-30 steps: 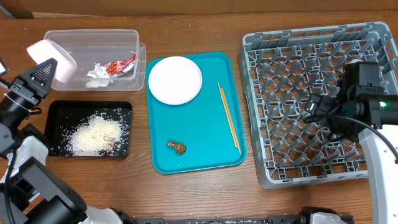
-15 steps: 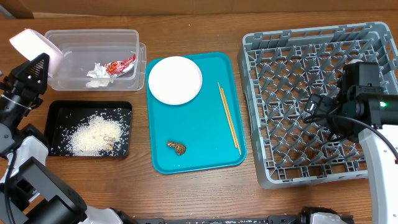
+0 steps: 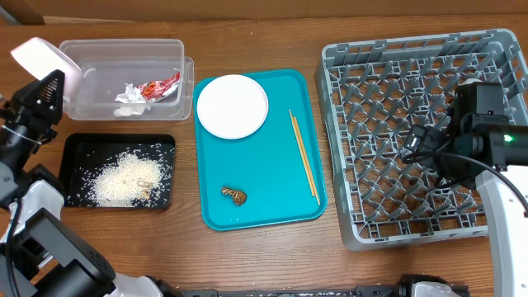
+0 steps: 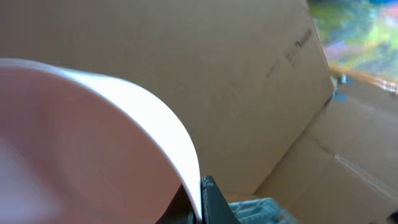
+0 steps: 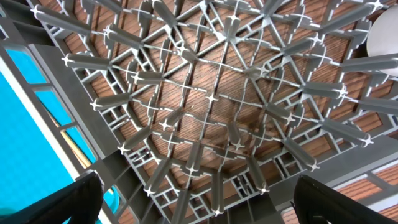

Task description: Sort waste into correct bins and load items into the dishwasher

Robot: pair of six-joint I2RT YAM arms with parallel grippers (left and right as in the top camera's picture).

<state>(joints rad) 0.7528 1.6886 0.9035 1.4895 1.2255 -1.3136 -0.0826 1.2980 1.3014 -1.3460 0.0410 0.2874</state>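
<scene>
My left gripper [image 3: 52, 81] is shut on the rim of a pale pink bowl [image 3: 37, 56], held tilted just left of the clear tub [image 3: 124, 51]. In the left wrist view the bowl [image 4: 81, 143] fills the left half, its rim pinched in my left gripper [image 4: 202, 202]. The tub holds a red-and-white wrapper [image 3: 159, 86] and a tissue wad [image 3: 129, 96]. Rice [image 3: 124, 177] lies in the black tray [image 3: 78, 144]. On the teal tray [image 3: 272, 206] lie a white plate [image 3: 233, 106], chopsticks [image 3: 303, 157] and a brown scrap [image 3: 234, 195]. My right gripper [image 5: 199, 205] hangs open over the grey dish rack [image 3: 396, 74].
Cardboard boxes [image 4: 261, 81] stand behind the left arm. Upright pegs [image 5: 211, 99] of the rack lie right under the right gripper, and the teal tray's edge [image 5: 25, 93] shows at its left. A white round object [image 5: 385, 31] sits at the rack's far side.
The left gripper has carried the pink bowl leftward, away from over the tub's left end. The right arm has not moved.
</scene>
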